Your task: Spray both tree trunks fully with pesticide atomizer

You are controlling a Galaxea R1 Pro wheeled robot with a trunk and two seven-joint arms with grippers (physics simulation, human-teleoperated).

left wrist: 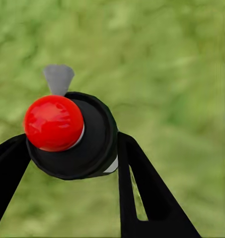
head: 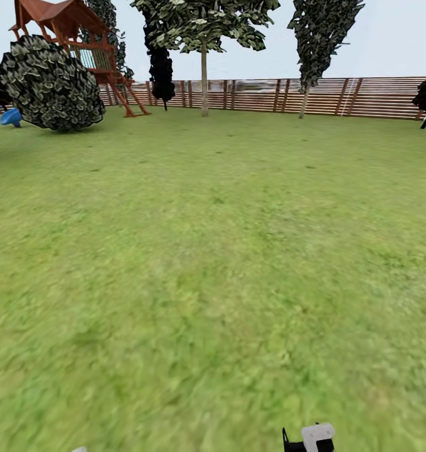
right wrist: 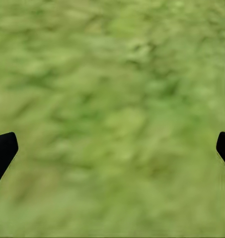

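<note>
Head view, from left to right: a round dark-leaved bush (head: 53,85) and a red-brown wooden play tower (head: 74,37) stand at the far left; two tall trees with thin pale trunks (head: 204,75) (head: 307,94) rise before the brown horizontal-slat wooden fence (head: 363,97); blurry green grass floor (head: 213,263) spans the foreground, and a white-and-black part of the right arm (head: 313,437) shows at the lower edge.

Left wrist view: the left end effector (left wrist: 75,148) is clamped on the black round-bodied pesticide atomizer with a glossy red cap and grey nozzle (left wrist: 67,134). We see its black fingers (left wrist: 142,188) flanking the body on both sides, above the grass. We judge the bottle light, rigid and smooth, so liable to slip or twist; the cylindrical body below the cap is the proper hold, leaving the nozzle free.

Right wrist view: the right end effector (right wrist: 112,148) is spread wide with nothing between its black fingertips (right wrist: 3,148), over grass.

Both trunks stand well apart from the atomizer, across the lawn.
</note>
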